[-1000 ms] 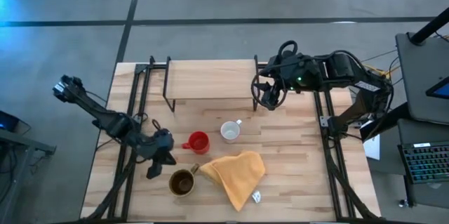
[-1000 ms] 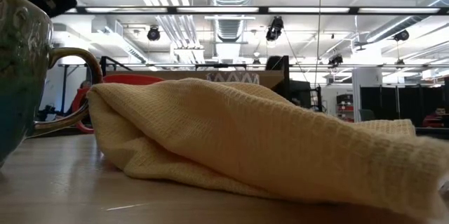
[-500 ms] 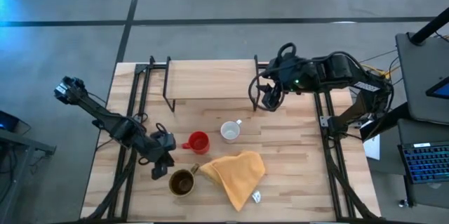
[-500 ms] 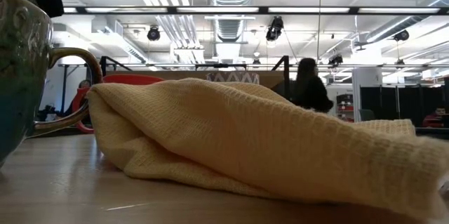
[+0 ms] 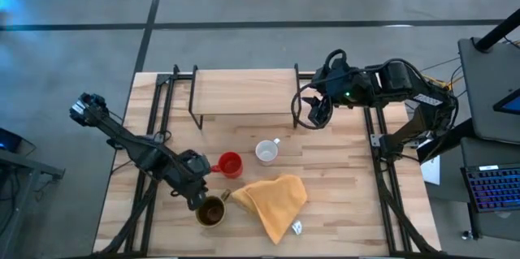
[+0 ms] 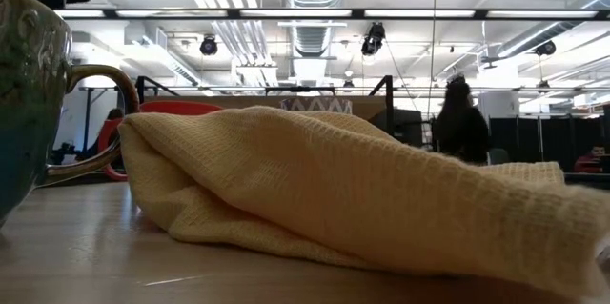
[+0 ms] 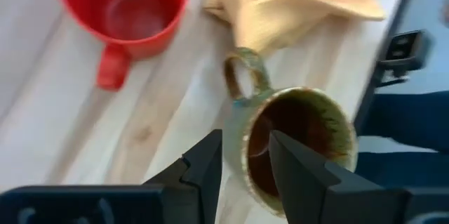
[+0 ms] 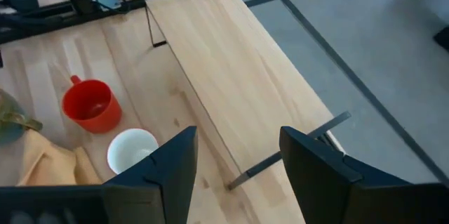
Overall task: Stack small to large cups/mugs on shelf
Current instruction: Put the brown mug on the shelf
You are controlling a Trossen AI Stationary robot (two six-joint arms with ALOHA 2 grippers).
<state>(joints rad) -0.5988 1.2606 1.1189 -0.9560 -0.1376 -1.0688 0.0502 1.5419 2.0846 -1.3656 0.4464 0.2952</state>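
Observation:
The olive-brown mug [image 5: 211,211] stands upright near the table's front, its handle [image 7: 245,69] touching the yellow cloth [image 5: 273,200]. My left gripper [image 5: 197,200] hangs open just above it. In the left wrist view one finger [image 7: 205,162] stands outside the rim [image 7: 243,147] and the other [image 7: 293,168] over the dark inside. The red mug [image 5: 230,164] and the white mug [image 5: 266,152] stand upright mid-table. The shelf [image 5: 244,92] stands at the far side, nothing on it. My right gripper [image 5: 314,114] hovers open over the shelf's right end.
The yellow cloth lies bunched right of the olive-brown mug and fills the low view [image 6: 334,190]. Black frame rails [image 5: 154,145] run along both table sides. A person [image 6: 459,118] stands in the room beyond the table.
My left gripper has turned and opened partway, but has barely moved from its place near the olive-brown mug. In the room behind, a person has walked to the right. The mugs and cloth have stayed put.

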